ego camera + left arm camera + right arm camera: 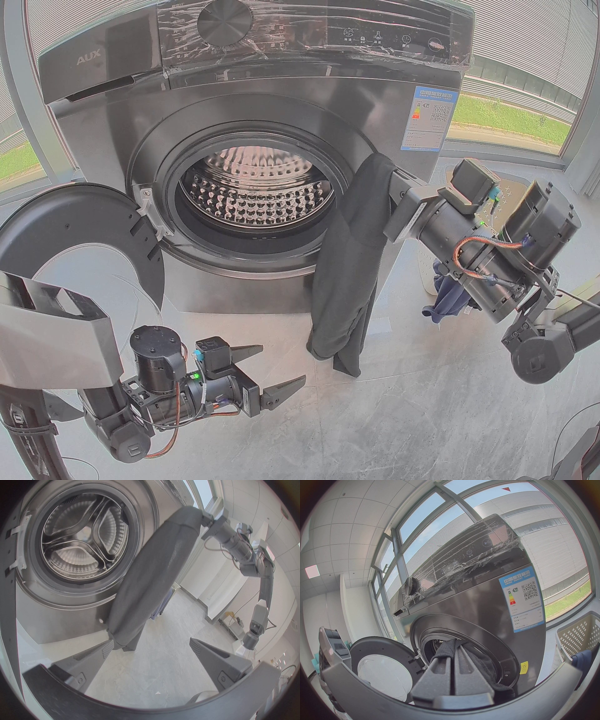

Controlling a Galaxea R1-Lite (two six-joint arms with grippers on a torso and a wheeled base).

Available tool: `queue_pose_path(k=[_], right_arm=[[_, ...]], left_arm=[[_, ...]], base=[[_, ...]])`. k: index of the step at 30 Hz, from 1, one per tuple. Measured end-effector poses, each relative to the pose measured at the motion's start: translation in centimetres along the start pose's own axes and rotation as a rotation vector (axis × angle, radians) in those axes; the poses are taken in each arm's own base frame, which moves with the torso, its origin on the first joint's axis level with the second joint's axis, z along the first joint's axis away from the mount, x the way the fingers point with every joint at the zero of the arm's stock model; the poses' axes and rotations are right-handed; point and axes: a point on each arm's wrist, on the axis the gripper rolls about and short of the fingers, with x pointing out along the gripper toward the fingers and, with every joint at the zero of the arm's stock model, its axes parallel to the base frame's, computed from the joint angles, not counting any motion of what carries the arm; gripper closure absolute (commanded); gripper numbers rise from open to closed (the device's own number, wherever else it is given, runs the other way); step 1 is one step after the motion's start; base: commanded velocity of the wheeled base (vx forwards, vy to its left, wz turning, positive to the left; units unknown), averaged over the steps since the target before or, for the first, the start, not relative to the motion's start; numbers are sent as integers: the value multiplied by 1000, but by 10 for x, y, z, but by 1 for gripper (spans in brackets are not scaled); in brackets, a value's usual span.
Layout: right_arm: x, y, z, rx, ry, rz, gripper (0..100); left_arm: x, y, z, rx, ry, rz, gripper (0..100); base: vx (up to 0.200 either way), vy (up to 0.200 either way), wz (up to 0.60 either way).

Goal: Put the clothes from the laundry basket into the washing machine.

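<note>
A dark grey garment (pixel 350 262) hangs from my right gripper (pixel 392 180), which is shut on its top edge just right of the washing machine's open drum (pixel 256 187). The cloth's lower end hangs well clear of the floor. In the right wrist view the shut fingers (pixel 442 673) pinch the garment (pixel 478 661) in front of the drum opening. My left gripper (pixel 275 374) stands open low over the floor, below the drum, with nothing in it. From the left wrist view the garment (pixel 153 573) hangs just beyond the open fingertips (pixel 107 645). The laundry basket (pixel 578 636) stands right of the machine.
The round machine door (pixel 75 231) is swung open to the left, above my left arm. A blue cloth (pixel 447 300) hangs over the basket's side, under my right arm. Grey floor lies bare in front of the machine.
</note>
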Motion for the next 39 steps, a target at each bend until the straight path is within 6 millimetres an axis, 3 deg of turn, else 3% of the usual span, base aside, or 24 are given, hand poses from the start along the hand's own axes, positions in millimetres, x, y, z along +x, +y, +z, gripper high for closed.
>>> queue_pose_path(k=[16, 39], right_arm=[[18, 20, 7, 31, -63, 60, 100], [26, 27, -6, 52, -53, 77, 100]], left_arm=[[46, 16, -19, 33, 8, 10, 0], [129, 49, -27, 55, -150, 80, 0]], base=[[0, 0, 0], [0, 0, 0]])
